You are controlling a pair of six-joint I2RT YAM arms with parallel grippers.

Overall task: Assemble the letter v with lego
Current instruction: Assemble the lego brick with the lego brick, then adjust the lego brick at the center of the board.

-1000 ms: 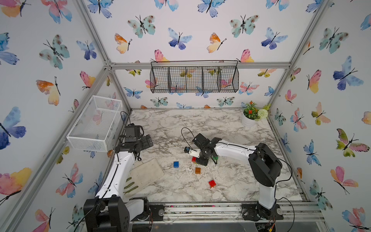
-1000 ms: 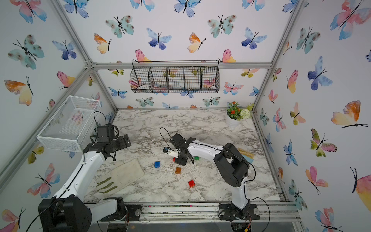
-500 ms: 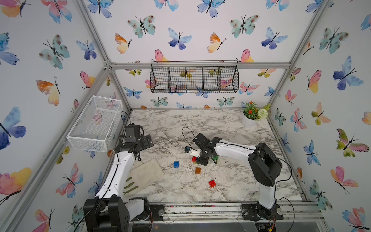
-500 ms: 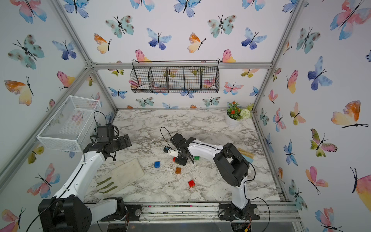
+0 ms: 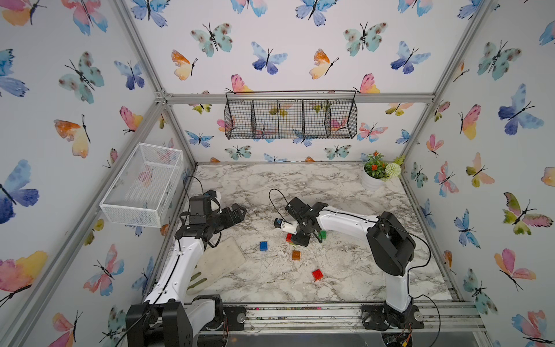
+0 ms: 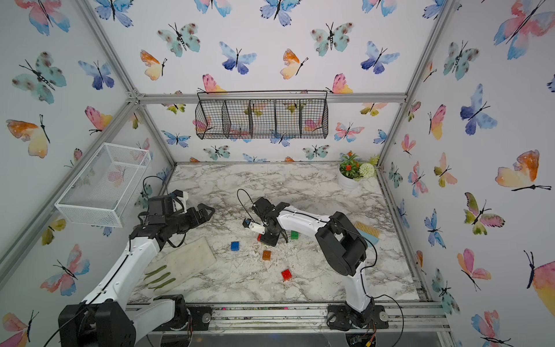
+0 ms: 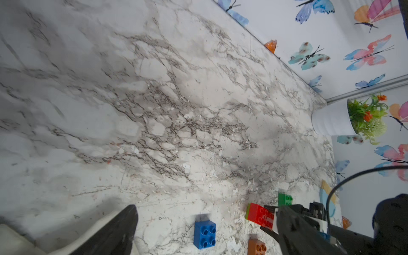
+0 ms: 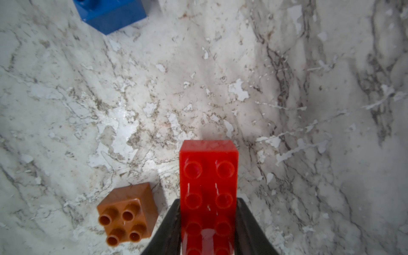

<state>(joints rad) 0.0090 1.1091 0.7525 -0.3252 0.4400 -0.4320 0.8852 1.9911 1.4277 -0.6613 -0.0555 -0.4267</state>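
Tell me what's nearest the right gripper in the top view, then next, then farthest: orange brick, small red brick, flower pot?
From the right gripper, around the longer red brick:
1. orange brick, just in front.
2. small red brick, nearer the front edge.
3. flower pot, far back right corner.

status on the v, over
Left gripper open, empty. Right gripper straddling long red brick on lime brick, grip unclear. Loose: blue brick, orange brick, small red brick, dark green brick. Nothing blocking.

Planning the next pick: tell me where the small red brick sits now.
In a top view, the small red brick lies alone on the marble table near its front edge, in front of the orange brick and slightly to the robot's right of it.
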